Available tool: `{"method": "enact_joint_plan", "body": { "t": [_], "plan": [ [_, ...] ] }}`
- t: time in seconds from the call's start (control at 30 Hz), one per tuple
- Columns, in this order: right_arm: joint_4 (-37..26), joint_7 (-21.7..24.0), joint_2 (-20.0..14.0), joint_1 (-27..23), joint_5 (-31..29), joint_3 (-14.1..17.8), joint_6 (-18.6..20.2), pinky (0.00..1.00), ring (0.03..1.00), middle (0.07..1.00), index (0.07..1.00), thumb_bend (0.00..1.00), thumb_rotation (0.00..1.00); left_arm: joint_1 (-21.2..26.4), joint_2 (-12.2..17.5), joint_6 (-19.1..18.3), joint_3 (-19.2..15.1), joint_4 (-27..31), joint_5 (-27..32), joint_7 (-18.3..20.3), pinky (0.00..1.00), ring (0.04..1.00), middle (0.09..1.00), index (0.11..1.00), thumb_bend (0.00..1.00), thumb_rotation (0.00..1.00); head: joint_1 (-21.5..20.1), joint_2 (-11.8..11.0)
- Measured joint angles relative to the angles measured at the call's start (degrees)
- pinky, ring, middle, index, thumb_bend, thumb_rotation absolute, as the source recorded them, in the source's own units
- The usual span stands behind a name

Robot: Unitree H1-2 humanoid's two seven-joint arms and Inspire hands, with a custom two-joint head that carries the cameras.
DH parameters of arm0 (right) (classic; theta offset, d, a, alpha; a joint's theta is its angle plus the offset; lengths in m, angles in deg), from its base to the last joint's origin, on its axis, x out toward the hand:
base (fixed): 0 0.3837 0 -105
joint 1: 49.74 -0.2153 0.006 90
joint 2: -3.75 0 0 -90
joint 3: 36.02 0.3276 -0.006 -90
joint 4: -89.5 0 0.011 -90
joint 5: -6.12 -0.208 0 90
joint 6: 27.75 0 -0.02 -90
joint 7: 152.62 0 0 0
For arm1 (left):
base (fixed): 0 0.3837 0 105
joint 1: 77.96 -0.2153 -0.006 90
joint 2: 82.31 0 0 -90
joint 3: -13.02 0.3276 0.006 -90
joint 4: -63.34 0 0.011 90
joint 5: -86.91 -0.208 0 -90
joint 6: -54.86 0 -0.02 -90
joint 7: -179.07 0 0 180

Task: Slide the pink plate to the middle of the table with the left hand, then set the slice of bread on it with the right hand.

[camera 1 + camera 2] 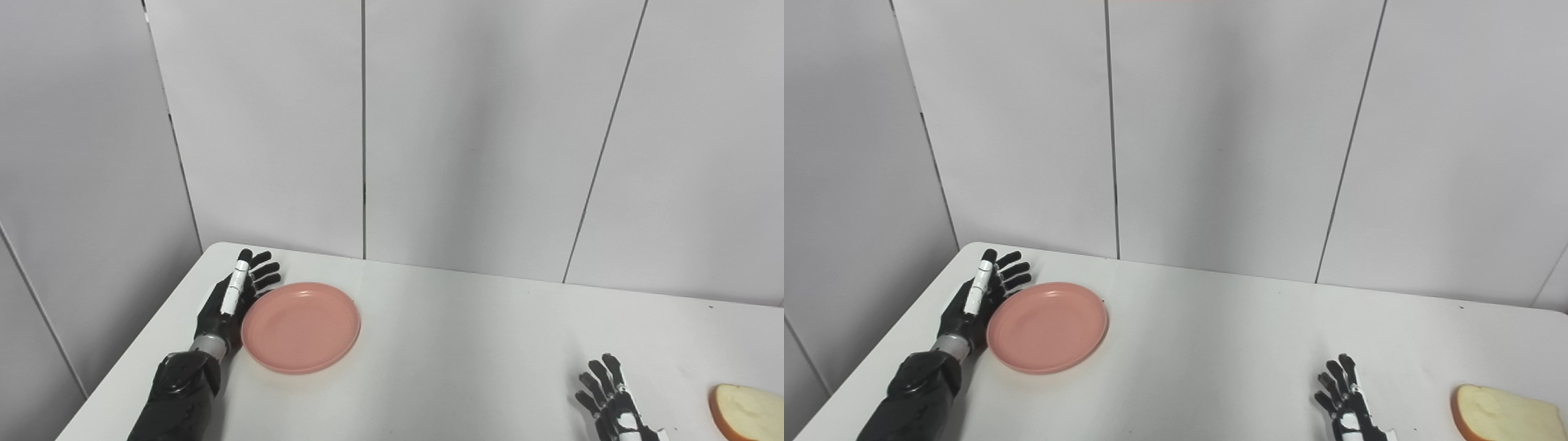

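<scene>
Lower left of frame, left hand (231, 300): fingers straight and spread, holding nothing, palm side against the left rim of the pink plate (301, 326).
Pink plate: flat on the white table (465, 343), left of centre, nothing on it.
Lower right, right hand (612, 401): fingers apart, holding nothing, just above the tabletop.
Slice of bread (1507, 416): bottom right corner, near the right hand, not touching it.

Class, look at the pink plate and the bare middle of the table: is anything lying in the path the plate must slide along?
Nothing visible does. The pink plate has the left hand against its left rim, and the table is bare toward the middle. The bread and right hand lie far right.
</scene>
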Motion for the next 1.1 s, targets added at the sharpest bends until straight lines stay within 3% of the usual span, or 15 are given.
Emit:
{"method": "enact_joint_plan", "body": {
  "t": [0.1,0.53,0.83,1.1],
  "plan": [
    [-0.04,0.01,0.0,0.08,0.05,-0.02,0.0,0.9,0.936,0.954,1.0,0.85,1.0,-1.57,-1.52,-0.96,1.24,3.43,0.0,0.51,0.75,0.809,0.797,0.766,0.84,0.89,0.0,0.0],
    [-0.35,-0.27,0.21,0.25,0.7,-0.98,0.02,0.87,0.917,0.943,0.988,0.87,0.98,-1.75,-6.88,-3.22,4.44,7.44,-0.11,2.31,0.71,0.791,0.79,0.764,0.86,0.91,-3.08,0.26],
    [-1.29,-2.1,2.18,1.09,2.03,-2.2,0.11,0.82,0.891,0.918,0.957,0.88,0.93,-2.28,-8.77,-6.62,7.74,11.28,-3.73,1.79,0.72,0.8,0.799,0.76,0.86,0.93,-9.76,1.49],
    [-2.65,-2.93,4.64,2.37,4.15,-4.19,0.88,0.79,0.867,0.892,0.93,0.9,0.91,-3.11,-9.99,-10.2,8.05,14.37,-3.77,2.39,0.72,0.805,0.81,0.781,0.85,0.91,-14.06,3.43]
  ]
}}
